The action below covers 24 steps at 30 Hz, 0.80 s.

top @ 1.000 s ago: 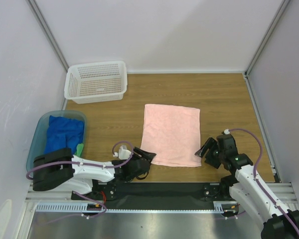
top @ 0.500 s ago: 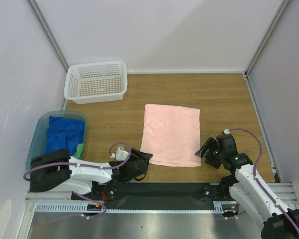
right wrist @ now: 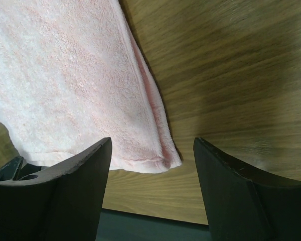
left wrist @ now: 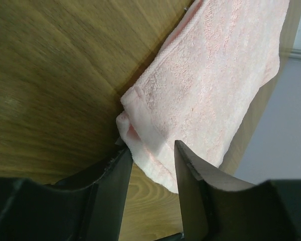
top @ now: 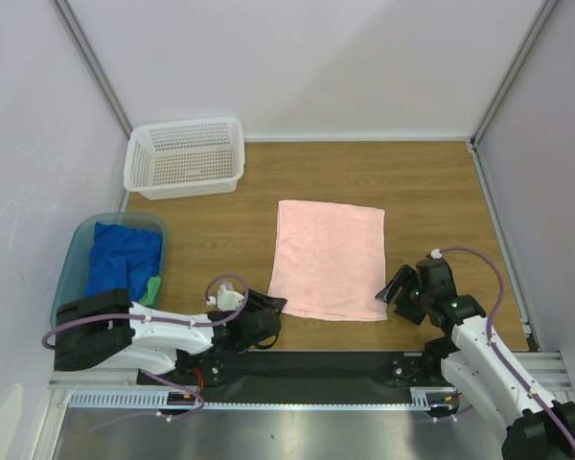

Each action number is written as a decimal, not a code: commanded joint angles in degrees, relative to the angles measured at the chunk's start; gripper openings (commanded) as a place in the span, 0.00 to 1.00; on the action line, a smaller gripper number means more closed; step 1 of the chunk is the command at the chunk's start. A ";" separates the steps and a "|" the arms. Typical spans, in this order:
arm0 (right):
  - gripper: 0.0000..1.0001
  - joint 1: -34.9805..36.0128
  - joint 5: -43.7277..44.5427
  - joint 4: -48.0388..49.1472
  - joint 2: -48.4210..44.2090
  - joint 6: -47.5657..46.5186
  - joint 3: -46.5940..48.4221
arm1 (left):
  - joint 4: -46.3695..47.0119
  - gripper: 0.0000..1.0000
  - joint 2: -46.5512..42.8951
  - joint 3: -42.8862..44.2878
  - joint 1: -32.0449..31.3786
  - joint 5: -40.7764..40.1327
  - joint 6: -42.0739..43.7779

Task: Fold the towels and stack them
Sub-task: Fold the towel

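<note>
Straddling the near-left corner of the pink towel [top: 330,257], the left gripper [left wrist: 150,150] holds its jaws apart; the right gripper [right wrist: 151,144] gapes wide at the near-right corner. Towel lies flat on the table [top: 431,192].

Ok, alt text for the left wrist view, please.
The left gripper straddles a corner of the pale pink towel, jaws apart either side of its hem. The towel lies on the wooden table, stretching toward the upper right.

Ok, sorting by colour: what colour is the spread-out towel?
Pale pink towel, clearest in the top view.
</note>
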 commanded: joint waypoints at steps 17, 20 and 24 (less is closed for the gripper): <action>0.72 -0.17 1.16 -0.29 0.13 -0.40 1.21 | -28.97 0.37 5.58 -5.77 0.43 1.91 -32.90; 0.72 -0.17 0.99 -0.47 0.13 -0.40 1.30 | -29.76 0.36 5.67 -5.51 0.52 1.56 -32.90; 0.72 -0.17 0.11 -0.73 0.04 -0.14 0.86 | -31.25 0.31 6.02 -4.63 0.78 0.77 -32.99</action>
